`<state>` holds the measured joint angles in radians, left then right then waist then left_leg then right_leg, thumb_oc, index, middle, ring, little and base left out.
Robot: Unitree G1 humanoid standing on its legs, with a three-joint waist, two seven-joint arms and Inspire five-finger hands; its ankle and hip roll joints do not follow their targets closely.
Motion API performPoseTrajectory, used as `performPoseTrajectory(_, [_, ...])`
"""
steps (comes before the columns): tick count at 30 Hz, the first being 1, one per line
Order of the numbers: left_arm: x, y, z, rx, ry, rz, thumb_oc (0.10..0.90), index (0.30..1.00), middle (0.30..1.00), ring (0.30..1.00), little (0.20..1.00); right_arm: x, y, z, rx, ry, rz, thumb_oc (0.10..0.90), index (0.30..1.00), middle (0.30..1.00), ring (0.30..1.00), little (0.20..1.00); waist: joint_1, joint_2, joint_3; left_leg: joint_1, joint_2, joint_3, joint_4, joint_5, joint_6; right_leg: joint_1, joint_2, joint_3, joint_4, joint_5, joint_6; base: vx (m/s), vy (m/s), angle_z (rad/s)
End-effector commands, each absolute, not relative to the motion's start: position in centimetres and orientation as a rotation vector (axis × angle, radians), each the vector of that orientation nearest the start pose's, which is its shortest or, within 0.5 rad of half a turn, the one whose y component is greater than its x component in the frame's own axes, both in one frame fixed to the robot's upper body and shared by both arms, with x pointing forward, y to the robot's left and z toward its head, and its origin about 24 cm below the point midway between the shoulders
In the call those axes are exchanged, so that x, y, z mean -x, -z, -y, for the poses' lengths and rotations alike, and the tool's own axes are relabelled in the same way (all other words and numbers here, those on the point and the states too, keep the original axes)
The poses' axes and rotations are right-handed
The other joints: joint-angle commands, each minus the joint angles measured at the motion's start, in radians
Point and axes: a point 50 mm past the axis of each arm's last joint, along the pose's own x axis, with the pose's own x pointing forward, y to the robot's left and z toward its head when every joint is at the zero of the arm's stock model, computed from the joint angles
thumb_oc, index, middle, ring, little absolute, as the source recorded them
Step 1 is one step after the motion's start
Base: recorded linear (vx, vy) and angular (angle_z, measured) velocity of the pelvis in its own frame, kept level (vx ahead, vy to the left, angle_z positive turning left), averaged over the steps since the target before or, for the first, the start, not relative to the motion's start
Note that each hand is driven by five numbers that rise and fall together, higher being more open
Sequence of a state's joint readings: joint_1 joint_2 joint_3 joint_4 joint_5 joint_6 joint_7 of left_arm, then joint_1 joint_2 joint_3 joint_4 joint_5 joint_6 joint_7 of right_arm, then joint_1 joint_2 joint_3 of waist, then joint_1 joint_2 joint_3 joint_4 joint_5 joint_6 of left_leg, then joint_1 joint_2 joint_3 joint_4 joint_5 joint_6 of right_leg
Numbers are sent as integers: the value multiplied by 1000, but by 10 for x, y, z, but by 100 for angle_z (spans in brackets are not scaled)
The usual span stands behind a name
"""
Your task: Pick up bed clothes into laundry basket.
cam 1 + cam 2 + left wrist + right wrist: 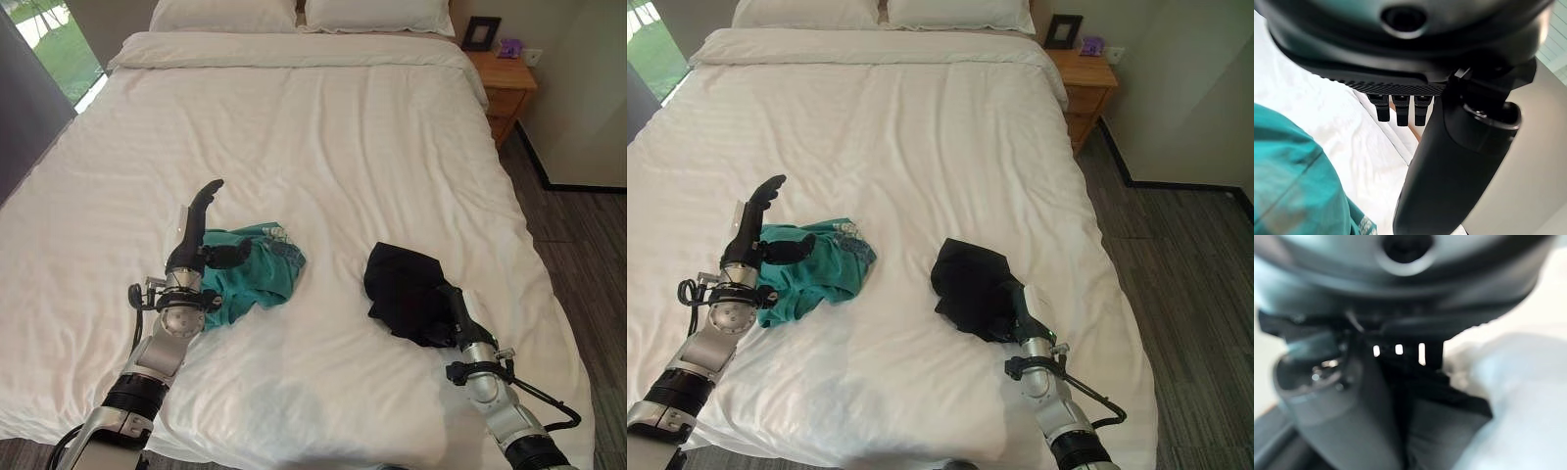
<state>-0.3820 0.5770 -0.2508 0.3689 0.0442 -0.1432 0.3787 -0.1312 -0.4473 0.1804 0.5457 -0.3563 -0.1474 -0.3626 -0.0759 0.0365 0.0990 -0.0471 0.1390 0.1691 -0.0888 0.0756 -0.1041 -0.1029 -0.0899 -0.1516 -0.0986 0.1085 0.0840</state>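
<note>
White bed (323,137), wooden nightstand (505,88) beside it, left hand (201,230) fingers straight above teal garment (255,274), right hand (1019,311) buried in black garment (970,284), grip unclear.

The two eye views look down from the robot's head at the same white bed (323,147), while each wrist view peers from very close along its own hand onto a bit of the bed.

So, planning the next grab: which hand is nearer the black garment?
Right. The right hand is at the black garment, fingers hidden in it; the left hand is open over the teal garment.
</note>
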Motion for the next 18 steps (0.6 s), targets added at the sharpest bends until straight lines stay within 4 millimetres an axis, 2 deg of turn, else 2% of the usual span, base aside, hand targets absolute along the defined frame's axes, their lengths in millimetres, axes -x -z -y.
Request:
performPoseTrajectory(1, [-344, -156, -234, -719, -271, 408, 800, 900, 900, 900, 900, -173, 93, 275, 980, 56, -670, 400, 300, 300, 300, 300, -5, 6, 22, 4, 16, -7, 2, -43, -26, -28, -102, -21, 11, -7, 138, 0, -7, -14])
performPoseTrajectory(2, [-345, -156, -233, -720, -270, 409, 800, 900, 900, 900, 900, -173, 93, 275, 979, 57, -671, 400, 300, 300, 300, 300, -3, 5, 20, 2, 15, -7, 2, -43, -26, -30, -102, -20, 11, -6, 138, 10, 0, -15])
performPoseTrajectory(4, [-352, -158, -236, -905, -275, 390, 800, 900, 900, 900, 900, -175, 90, 273, 975, 61, -645, 400, 300, 300, 300, 300, -17, 8, 23, -6, 17, -3, 2, -42, -26, -46, -100, -11, 11, -1, 139, 6, 4, -11])
performPoseTrajectory(5, [-360, -164, -241, -1108, -298, 382, 800, 900, 900, 900, 900, -178, 88, 272, 968, 77, -624, 400, 300, 300, 300, 300, -26, 8, 26, -17, 16, -2, 2, -41, -26, -61, -98, -5, 11, 2, 140, -10, 5, -4])
performPoseTrajectory(6, [-361, -165, -240, -1111, -298, 386, 800, 900, 900, 900, 900, -179, 88, 272, 965, 79, -624, 400, 300, 300, 300, 300, -24, 7, 26, -19, 16, -2, 2, -41, -26, -63, -98, -5, 11, 2, 140, -3, 14, -3])
performPoseTrajectory(7, [-368, -165, -247, -1309, -303, 337, 800, 900, 900, 900, 900, -184, 85, 271, 966, 83, -599, 400, 300, 300, 300, 300, -33, 11, 31, -22, 17, -1, 2, -46, -25, -68, -94, 1, 11, 0, 142, -9, 8, -4])
performPoseTrajectory(8, [-369, -166, -246, -1311, -303, 342, 800, 900, 900, 900, 900, -184, 85, 271, 963, 86, -598, 400, 300, 300, 300, 300, -31, 7, 32, -27, 15, -1, 2, -39, -25, -73, -95, 1, 11, 6, 141, -45, 17, -6])
performPoseTrajectory(9, [-381, -155, -260, -1545, -286, 178, 800, 900, 900, 900, 900, -193, 80, 267, 961, 85, -555, 400, 300, 300, 300, 300, -45, 6, 43, -37, 15, 4, 2, -37, -24, -89, -90, 12, 11, 10, 141, -62, 13, -6])
performPoseTrajectory(10, [-383, -150, -267, -1626, -279, 104, 800, 900, 900, 900, 900, -196, 77, 266, 969, 79, -539, 400, 300, 300, 300, 300, -52, 6, 44, -42, 15, 6, 2, -35, -23, -97, -89, 16, 11, 12, 141, -69, 15, -14])
performPoseTrajectory(11, [-384, -136, -276, -1694, -254, -42, 739, 808, 808, 808, 808, -204, 73, 263, 967, 69, -508, 400, 300, 300, 300, 300, -62, 0, 55, -49, 18, 10, 2, -33, -23, -106, -85, 24, 11, 13, 141, -33, 5, -10])
performPoseTrajectory(12, [-385, -136, -275, -1694, -254, -40, 739, 808, 808, 808, 808, -204, 72, 263, 967, 71, -508, 400, 300, 300, 300, 300, -60, 1, 56, -49, 18, 10, 2, -33, -23, -107, -85, 24, 11, 13, 141, -39, -4, -25])
performPoseTrajectory(13, [-386, -133, -276, -1695, -253, -74, 607, 611, 611, 611, 611, -207, 70, 261, 965, 63, -497, 400, 300, 300, 300, 300, -64, -2, 62, -50, 19, 12, 2, -32, -24, -110, -83, 28, 11, 14, 141, -28, -2, -17])
performPoseTrajectory(14, [-385, -127, -277, -1703, -240, -110, 607, 611, 611, 611, 611, -209, 68, 259, 965, 49, -483, 400, 300, 300, 300, 300, -69, -5, 69, -50, 21, 15, 2, -30, -24, -112, -81, 33, 11, 14, 141, -35, -8, -19])
performPoseTrajectory(15, [-383, -122, -283, -1738, -222, -161, 400, 300, 300, 300, 300, -213, 64, 255, 965, 21, -449, 400, 300, 300, 300, 300, -78, -8, 76, -47, 28, 23, 2, -29, -25, -117, -76, 43, 11, 14, 141, -21, -4, -7])
performPoseTrajectory(18, [-382, -121, -286, -1773, -208, -177, 400, 300, 300, 300, 300, -215, 61, 252, 969, 4, -429, 400, 300, 300, 300, 300, -81, -9, 79, -43, 31, 28, 2, -30, -27, -119, -73, 49, 11, 15, 141, -6, -7, -18])
